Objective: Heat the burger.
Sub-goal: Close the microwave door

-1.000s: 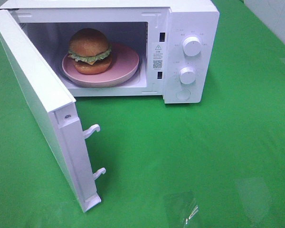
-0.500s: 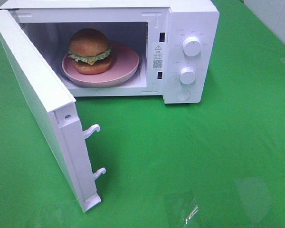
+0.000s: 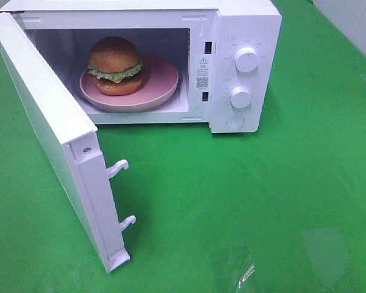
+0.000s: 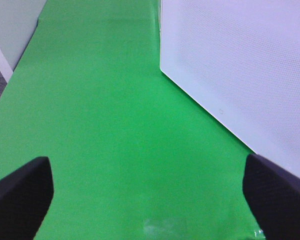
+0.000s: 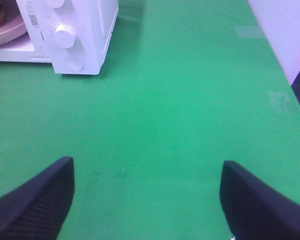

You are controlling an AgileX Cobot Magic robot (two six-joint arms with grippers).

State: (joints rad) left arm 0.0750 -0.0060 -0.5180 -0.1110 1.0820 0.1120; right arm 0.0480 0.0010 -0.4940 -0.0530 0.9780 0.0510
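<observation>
The burger (image 3: 114, 65), with golden-brown buns, green lettuce and yellow cheese, sits on a pink plate (image 3: 161, 82) inside the white microwave (image 3: 244, 24). The microwave door (image 3: 49, 128) stands wide open toward the front left. Neither gripper shows in the exterior high view. In the left wrist view my left gripper (image 4: 147, 197) is open and empty above the green table, next to the door's outer face (image 4: 240, 70). In the right wrist view my right gripper (image 5: 147, 197) is open and empty, well away from the microwave (image 5: 85, 30); a sliver of the plate (image 5: 7, 32) shows.
The microwave has two white knobs (image 3: 246, 59) and a button on its right panel. Two door latches (image 3: 118, 166) stick out from the door's edge. The green table (image 3: 262, 201) spreads in front and to the right. The table's right edge (image 5: 282, 70) shows in the right wrist view.
</observation>
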